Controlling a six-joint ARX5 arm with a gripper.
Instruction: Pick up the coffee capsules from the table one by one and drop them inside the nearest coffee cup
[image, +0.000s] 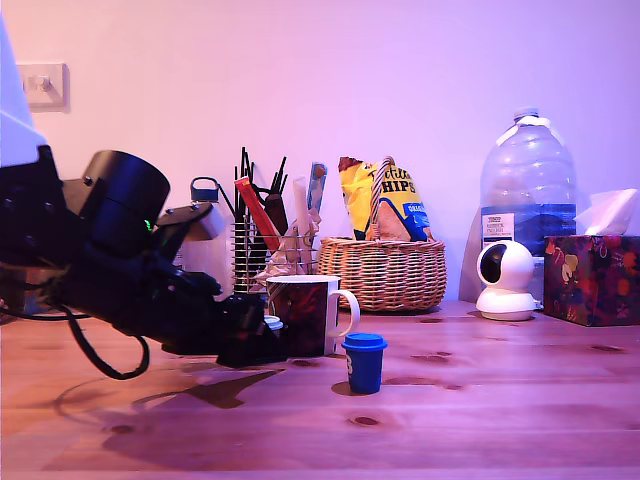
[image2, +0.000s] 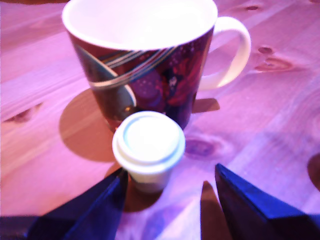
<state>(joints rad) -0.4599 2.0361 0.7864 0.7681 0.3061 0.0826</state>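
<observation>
Claw (image2: 170, 200) low over counter (image2: 280, 130), jaws apart, empty, straddling pale-lidded capsule (image2: 148, 150); one finger near capsule, other well clear. Judged: lined up for pinch, not yet closed. Capsule upright, just beside coffee cup (image2: 142, 75), on side away from handle's reach. Cup upright, mouth open, interior looks empty in wrist view. Blue capsule (image: 364, 362) stands alone near cup on exterior view's right, likely later pick. Writing: crisp bag (image: 395, 205) in basket (image: 385, 272) reads "HIPS"; water bottle (image: 527, 195) label illegible.
</observation>
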